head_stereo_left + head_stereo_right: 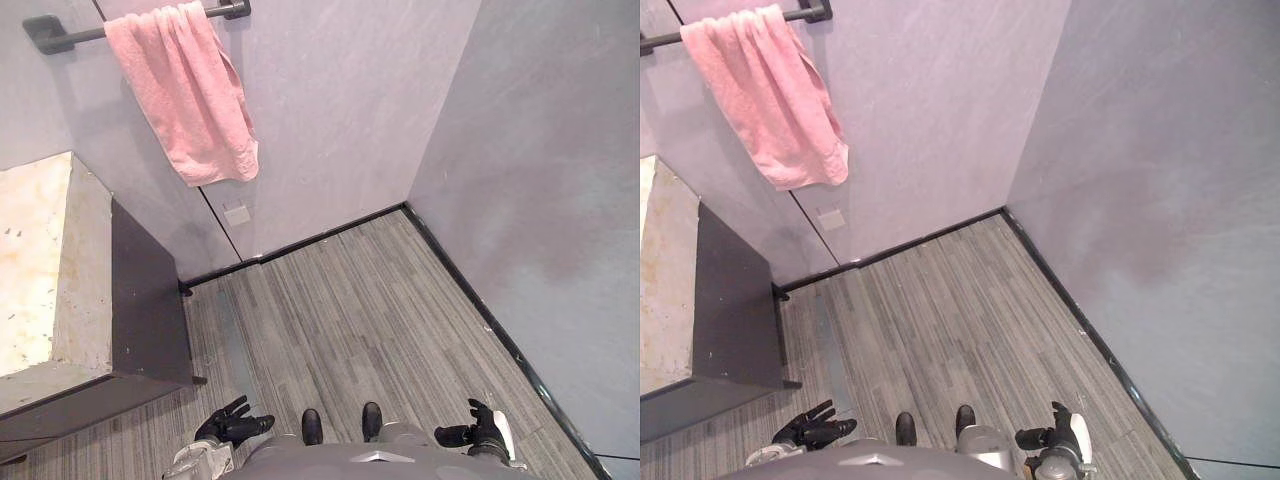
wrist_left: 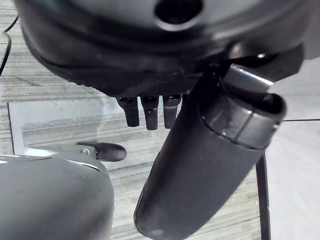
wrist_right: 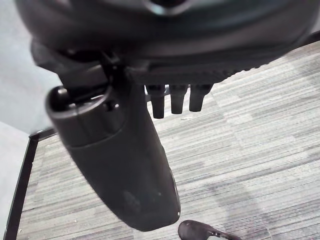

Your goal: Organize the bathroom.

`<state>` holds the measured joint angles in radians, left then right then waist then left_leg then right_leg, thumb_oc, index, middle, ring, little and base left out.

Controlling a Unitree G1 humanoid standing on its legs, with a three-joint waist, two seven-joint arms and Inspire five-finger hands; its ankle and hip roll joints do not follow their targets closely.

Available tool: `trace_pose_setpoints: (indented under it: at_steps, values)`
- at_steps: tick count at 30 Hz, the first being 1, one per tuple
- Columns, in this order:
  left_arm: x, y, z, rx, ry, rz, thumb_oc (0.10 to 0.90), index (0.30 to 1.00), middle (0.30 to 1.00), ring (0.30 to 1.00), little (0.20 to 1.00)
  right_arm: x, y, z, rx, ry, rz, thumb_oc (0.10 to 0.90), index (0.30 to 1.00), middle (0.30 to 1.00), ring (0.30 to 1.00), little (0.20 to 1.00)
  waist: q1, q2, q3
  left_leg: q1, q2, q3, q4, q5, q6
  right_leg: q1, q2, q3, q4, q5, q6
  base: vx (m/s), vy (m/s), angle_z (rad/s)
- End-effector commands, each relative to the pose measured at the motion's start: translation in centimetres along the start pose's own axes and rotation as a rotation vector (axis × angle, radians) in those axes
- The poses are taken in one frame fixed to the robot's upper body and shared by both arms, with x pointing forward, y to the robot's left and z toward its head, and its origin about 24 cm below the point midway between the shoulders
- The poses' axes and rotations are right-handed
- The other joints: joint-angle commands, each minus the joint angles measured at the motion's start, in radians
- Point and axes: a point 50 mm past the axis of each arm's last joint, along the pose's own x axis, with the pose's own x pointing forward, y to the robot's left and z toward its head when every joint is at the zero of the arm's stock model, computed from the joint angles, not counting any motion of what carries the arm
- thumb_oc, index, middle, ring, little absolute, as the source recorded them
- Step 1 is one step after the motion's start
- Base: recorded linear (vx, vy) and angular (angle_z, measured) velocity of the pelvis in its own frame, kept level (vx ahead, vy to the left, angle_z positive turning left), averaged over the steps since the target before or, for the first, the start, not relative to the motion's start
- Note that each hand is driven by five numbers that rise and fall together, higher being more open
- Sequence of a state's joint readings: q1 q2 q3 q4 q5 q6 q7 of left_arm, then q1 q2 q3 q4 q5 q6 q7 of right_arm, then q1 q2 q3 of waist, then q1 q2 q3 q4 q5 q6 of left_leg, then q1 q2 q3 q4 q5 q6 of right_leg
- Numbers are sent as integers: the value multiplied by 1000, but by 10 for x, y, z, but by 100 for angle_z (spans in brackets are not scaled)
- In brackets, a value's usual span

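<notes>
Fingers straight and empty on left hand (image 1: 232, 424) and right hand (image 1: 484, 428); pink towel (image 1: 185, 92) draped over wall bar (image 1: 60, 36).

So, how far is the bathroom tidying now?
Possibly done: a pink towel hangs on the wall rail, though bunched and uneven. In hand: nothing; the left hand and right hand are low, open and empty over the floor. Left: I cannot tell; the counter shows nothing to move.

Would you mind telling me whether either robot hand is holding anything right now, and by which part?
Nothing is held. The left robot hand and right robot hand hang open above the floor; the pink towel hangs untouched on its bar.
</notes>
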<state>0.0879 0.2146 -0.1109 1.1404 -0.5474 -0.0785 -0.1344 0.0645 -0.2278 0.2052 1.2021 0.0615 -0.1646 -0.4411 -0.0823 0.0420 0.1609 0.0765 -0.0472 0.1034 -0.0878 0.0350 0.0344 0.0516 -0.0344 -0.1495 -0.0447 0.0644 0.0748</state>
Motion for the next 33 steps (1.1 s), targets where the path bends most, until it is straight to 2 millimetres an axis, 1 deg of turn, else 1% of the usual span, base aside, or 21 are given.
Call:
trace_pose_setpoints:
  at_steps: [1, 7, 8, 9, 12, 13, 14, 17, 19, 20, 23, 24, 25, 26, 27, 28, 29, 30, 31, 32, 33]
  values:
    - [1, 4, 10, -23, -34, 12, 800, 900, 900, 900, 900, 8, -18, 11, 31, -46, -81, 800, 900, 900, 900, 900, 7, 12, -9, -35, 5, 76, 88, -90, -2, -65, -23, -39, 106, -119, 47, 0, 0, 0]
    - [1, 5, 10, -81, -37, 14, 800, 900, 900, 900, 900, 7, -17, 10, 49, -35, -85, 800, 900, 900, 900, 900, 7, 13, -6, -38, 2, 76, 92, -93, 1, -70, -26, -41, 116, -124, 48, 0, 0, 0]
    - [1, 4, 11, -98, -40, 8, 800, 900, 900, 900, 900, 7, -17, 5, 83, 25, -78, 800, 900, 900, 900, 900, 7, 14, -5, -39, 2, 77, 94, -94, 1, -72, -26, -40, 122, -126, 48, 0, 0, 0]
    - [1, 4, 11, -104, -39, 5, 800, 900, 900, 900, 900, 7, -17, 3, 92, 47, -70, 800, 900, 900, 900, 900, 7, 14, -4, -39, 2, 78, 96, -95, 2, -73, -26, -39, 124, -128, 48, 16, 33, 0]
    - [1, 4, 3, -98, 52, 9, 800, 900, 900, 900, 900, 5, -12, -16, 59, 192, 18, 800, 900, 900, 900, 900, 9, 14, -3, -36, 0, 76, 101, -98, 4, -72, -27, -39, 137, -134, 49, 29, 18, 0]
    - [1, 5, 2, -92, 61, 10, 800, 900, 900, 900, 900, 5, -12, -19, 55, 209, 27, 800, 900, 900, 900, 900, 10, 13, -2, -36, 0, 76, 102, -98, 4, -72, -28, -40, 139, -135, 49, 61, 32, 0]
    - [1, 5, 0, -89, 73, 2, 800, 900, 900, 900, 900, 4, -13, -24, 93, 266, 28, 800, 900, 900, 900, 900, 14, 13, -1, -37, 0, 74, 107, -100, 5, -74, -30, -41, 151, -139, 50, 44, 27, 0]
    - [1, 5, 0, -89, 85, -4, 800, 900, 900, 900, 900, 5, -17, -25, 113, 295, 6, 800, 900, 900, 900, 900, 16, 14, 0, -40, -1, 77, 124, -108, 9, -81, -31, -33, 176, -150, 50, 48, 37, 0]
    - [1, 6, -1, -86, 94, 1, 800, 900, 900, 900, 900, 4, -17, -30, 123, 355, 28, 800, 900, 900, 900, 900, 16, 16, 3, -46, -3, 79, 140, -114, 12, -94, -36, -26, 204, -157, 53, 55, 57, -5]
    - [0, 7, -2, -84, 98, 7, 800, 900, 900, 900, 900, 4, -18, -31, 118, 354, 30, 800, 900, 900, 900, 900, 16, 18, 5, -48, -3, 80, 149, -117, 14, -97, -38, -24, 220, -164, 52, 74, 79, -10]
    - [0, 11, -1, -85, 104, 32, 800, 900, 900, 900, 900, 5, -19, -29, 98, 342, 28, 800, 900, 900, 900, 900, 21, 28, 20, -58, -3, 82, 180, -136, 30, -146, -57, -18, 364, -175, 58, 69, 87, -14]
    - [0, 12, 0, -90, 104, 36, 800, 900, 900, 900, 900, 7, -21, -26, 86, 318, 22, 800, 900, 900, 900, 900, 19, 39, 28, -60, 2, 82, 184, -138, 37, -187, -58, -7, 489, -170, 58, 45, 127, -22]
    - [0, 11, 1, -96, 101, 34, 800, 900, 900, 900, 900, 8, -22, -24, 85, 312, 18, 800, 900, 900, 900, 900, 12, 53, 41, -62, 9, 85, 194, -145, 44, -254, -58, 7, 639, -154, 51, 37, 135, -27]
    - [0, 12, 0, -88, 107, 42, 800, 900, 900, 900, 900, 9, -25, -23, 91, 304, 12, 800, 900, 900, 900, 900, 6, 61, 53, -65, 10, 87, 209, -156, 50, -312, -61, 18, 747, -142, 41, 46, 133, -33]
    - [0, 12, -1, -86, 110, 50, 800, 900, 900, 900, 900, 10, -29, -22, 84, 284, 2, 800, 900, 900, 900, 900, 0, 66, 70, -71, 4, 78, 240, -168, 54, -380, -79, 24, 837, -105, 31, 74, 84, -31]
    - [0, 12, -1, -98, 109, 47, 800, 900, 900, 900, 900, 11, -31, -22, 81, 281, -1, 800, 900, 900, 900, 900, -1, 67, 78, -74, 1, 73, 255, -174, 54, -405, -89, 25, 848, -80, 28, 151, 4, -11]
    - [1, 9, 0, -103, 108, 38, 800, 900, 900, 900, 900, 10, -33, -25, 85, 299, -7, 800, 900, 900, 900, 900, -8, 54, 81, -70, -21, 54, 271, -192, 51, -406, -102, 35, 709, -24, 37, 262, -117, 8]
    - [2, 7, 1, -96, 108, 32, 800, 900, 900, 900, 900, 9, -33, -29, 81, 310, -4, 800, 900, 900, 900, 900, -20, 40, 89, -55, -38, 32, 281, -210, 43, -385, -120, 46, 507, 8, 43, 324, -204, 18]
    - [3, 5, 4, -80, 100, 22, 800, 900, 900, 900, 900, 8, -33, -31, 80, 309, 2, 800, 900, 900, 900, 900, -29, 25, 94, -58, -53, 13, 303, -234, 36, -370, -148, 69, 331, 37, 54, 295, -216, 36]
    - [3, 4, 6, -74, 91, 17, 800, 900, 900, 900, 900, 8, -32, -33, 78, 315, 10, 800, 900, 900, 900, 900, -34, 21, 103, -63, -56, 3, 317, -248, 34, -353, -161, 77, 281, 51, 64, 293, -246, 59]
    - [4, 2, 10, -82, 70, 7, 800, 900, 900, 900, 900, 8, -32, -32, 86, 318, 9, 800, 900, 900, 900, 900, -48, 8, 121, -62, -65, -19, 341, -291, 26, -350, -197, 135, 69, 119, 92, 284, -234, 89]
